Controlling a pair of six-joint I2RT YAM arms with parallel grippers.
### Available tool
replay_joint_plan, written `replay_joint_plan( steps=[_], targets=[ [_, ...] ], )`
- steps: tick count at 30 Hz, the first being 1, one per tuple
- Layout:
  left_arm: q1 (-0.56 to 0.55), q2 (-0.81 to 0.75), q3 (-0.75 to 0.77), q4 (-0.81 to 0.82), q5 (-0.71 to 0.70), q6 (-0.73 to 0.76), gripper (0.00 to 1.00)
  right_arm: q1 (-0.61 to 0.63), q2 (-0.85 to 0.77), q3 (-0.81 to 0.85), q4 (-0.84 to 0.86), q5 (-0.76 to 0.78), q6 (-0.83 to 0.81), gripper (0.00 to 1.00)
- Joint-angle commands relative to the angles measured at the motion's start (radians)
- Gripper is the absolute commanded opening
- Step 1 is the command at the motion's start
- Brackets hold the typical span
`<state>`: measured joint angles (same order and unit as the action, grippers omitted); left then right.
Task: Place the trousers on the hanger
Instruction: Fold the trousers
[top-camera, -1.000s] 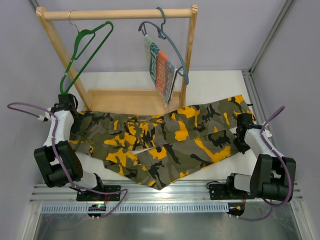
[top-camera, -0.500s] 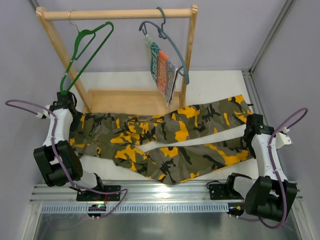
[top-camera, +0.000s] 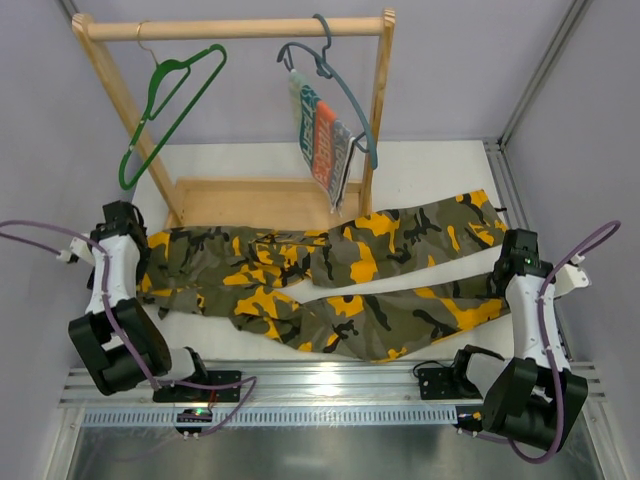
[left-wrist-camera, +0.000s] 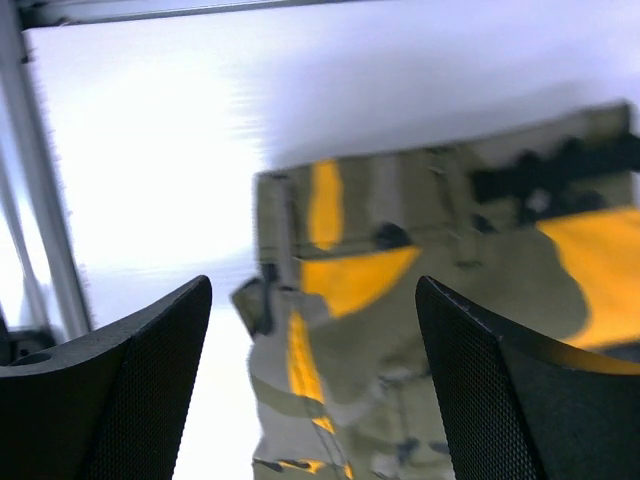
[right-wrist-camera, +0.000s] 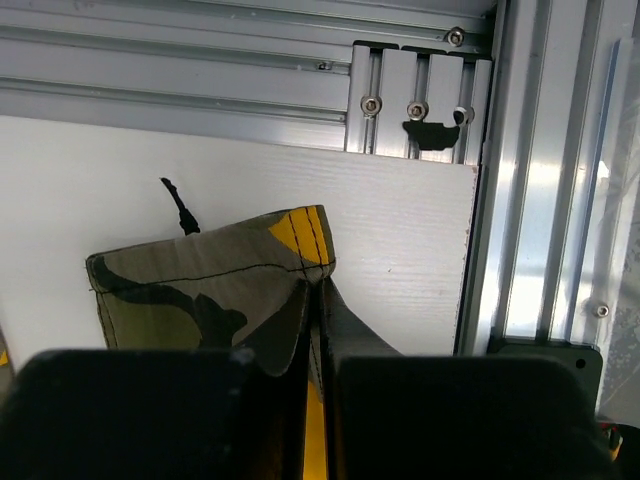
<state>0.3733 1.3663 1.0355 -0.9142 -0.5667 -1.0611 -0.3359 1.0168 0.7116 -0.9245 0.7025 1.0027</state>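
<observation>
The camouflage trousers (top-camera: 330, 285) lie spread across the table, waist at the left and legs to the right. My left gripper (top-camera: 122, 222) is open and empty just left of the waist; its wrist view shows the waistband corner (left-wrist-camera: 380, 300) between the spread fingers (left-wrist-camera: 130, 370). My right gripper (top-camera: 508, 262) is shut on the hem end of a trouser leg (right-wrist-camera: 220, 280), with fabric pinched between its fingers (right-wrist-camera: 450, 410). The green hanger (top-camera: 170, 100) hangs bare on the wooden rail at the back left.
A wooden rack (top-camera: 235, 28) stands at the back on a wooden base board (top-camera: 260, 200). A grey-blue hanger (top-camera: 335, 85) holds a striped cloth (top-camera: 325, 140) on it. An aluminium frame rail (right-wrist-camera: 520, 200) runs along the table's right edge, close to my right gripper.
My right gripper has moved right with the leg end, pulling the trousers out flatter and longer. My left gripper has shifted slightly nearer and left of the waist.
</observation>
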Motion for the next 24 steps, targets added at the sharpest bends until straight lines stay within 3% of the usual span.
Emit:
replay_joint_plan(
  steps=[1, 8, 14, 16, 17, 19, 20, 23, 24],
  targets=[
    [0.084, -0.038, -0.063, -0.009, 0.013, -0.053, 0.82, -0.008, -0.009, 0.000, 0.085, 0.052, -0.055, 0.04],
    [0.090, -0.081, -0.147, 0.034, 0.027, -0.079, 0.82, -0.109, 0.032, -0.031, 0.064, 0.020, -0.004, 0.04],
    [0.088, -0.058, -0.201, 0.116, 0.090, -0.079, 0.73, -0.147, 0.022, -0.006, 0.072, -0.014, -0.053, 0.04],
    [0.090, -0.049, -0.206, 0.136, 0.100, -0.070, 0.58, -0.149, 0.016, 0.005, 0.059, -0.011, -0.065, 0.04],
    [0.090, -0.042, -0.204, 0.143, 0.103, -0.066, 0.42, -0.149, 0.014, 0.020, 0.050, -0.011, -0.068, 0.04],
    [0.090, -0.035, -0.200, 0.156, 0.103, -0.057, 0.29, -0.150, 0.006, 0.040, 0.024, -0.014, -0.069, 0.04],
    [0.090, -0.030, -0.196, 0.158, 0.100, -0.047, 0.17, -0.150, 0.003, 0.058, 0.013, -0.014, -0.072, 0.04],
    [0.090, -0.015, -0.184, 0.158, 0.099, -0.031, 0.00, -0.150, -0.014, 0.098, -0.022, -0.011, -0.079, 0.04],
    [0.088, -0.013, -0.183, 0.158, 0.097, -0.031, 0.00, -0.150, -0.017, 0.110, -0.036, -0.009, -0.079, 0.04]
  ],
)
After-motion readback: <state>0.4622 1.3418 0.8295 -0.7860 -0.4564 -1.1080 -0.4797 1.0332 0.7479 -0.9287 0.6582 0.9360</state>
